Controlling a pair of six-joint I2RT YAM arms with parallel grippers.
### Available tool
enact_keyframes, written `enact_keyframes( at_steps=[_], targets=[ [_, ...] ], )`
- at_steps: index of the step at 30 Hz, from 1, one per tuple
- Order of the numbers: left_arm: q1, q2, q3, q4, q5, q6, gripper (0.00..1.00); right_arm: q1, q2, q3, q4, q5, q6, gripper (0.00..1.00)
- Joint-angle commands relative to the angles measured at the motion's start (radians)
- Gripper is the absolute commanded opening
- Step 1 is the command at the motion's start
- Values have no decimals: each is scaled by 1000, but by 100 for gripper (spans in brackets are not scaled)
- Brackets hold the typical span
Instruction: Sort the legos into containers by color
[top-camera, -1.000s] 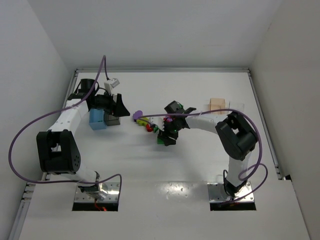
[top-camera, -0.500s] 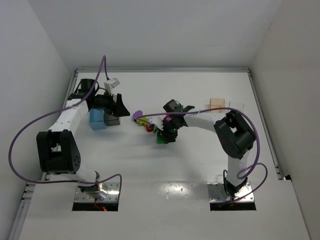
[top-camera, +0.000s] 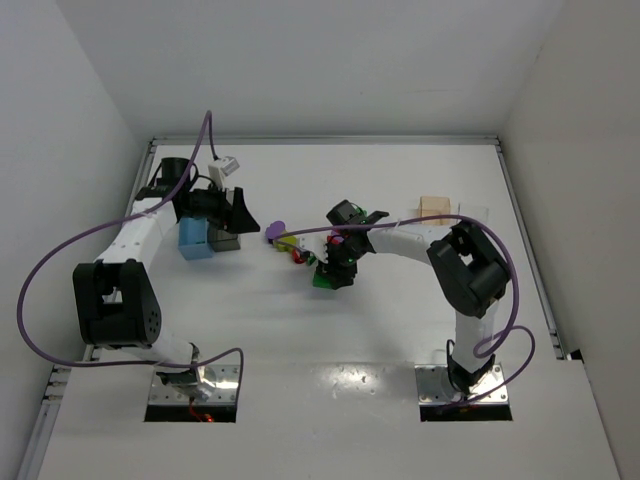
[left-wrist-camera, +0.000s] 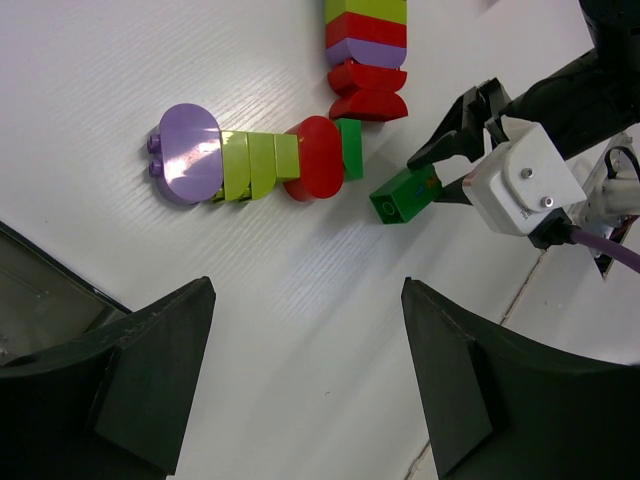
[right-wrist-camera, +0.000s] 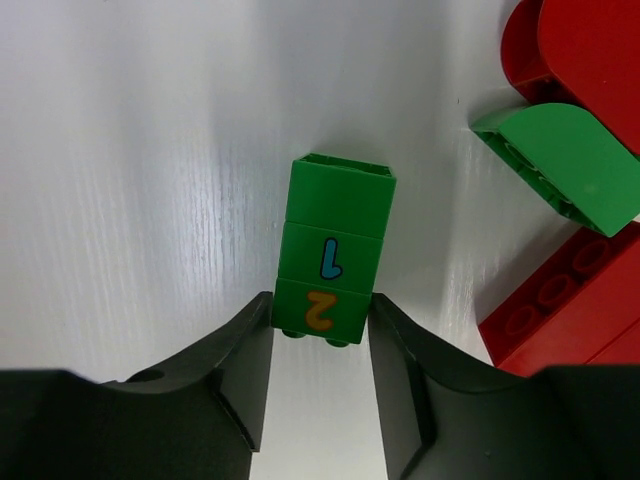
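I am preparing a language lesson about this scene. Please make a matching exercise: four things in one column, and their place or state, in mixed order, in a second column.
Column one:
1. green numbered brick
2. purple rounded brick
3. light blue container
4. left gripper

Column two:
A. open, holding nothing
B. beside the dark grey container
C. between the fingers of the right gripper
D. at the end of a row of yellow-green bricks

Right pairs: 1-C, 2-D, 3-B, 4-A.

The striped lego stack runs off the top edge.
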Motion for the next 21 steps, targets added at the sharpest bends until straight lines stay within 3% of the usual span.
enact_keyframes(
  at_steps=[1, 5, 12, 21],
  targets=[
    [11, -11, 24, 25, 33, 11, 82, 5, 4, 42, 3, -12, -10, 45],
    [11, -11, 24, 25, 33, 20, 82, 5, 15, 52, 3, -12, -10, 53],
    [11, -11, 15, 25, 33, 20, 82, 5, 24, 52, 3, -12, -10, 51],
    [11, -20, 6, 25, 33, 20, 82, 5, 15, 43, 3, -30, -10, 18]
  ],
)
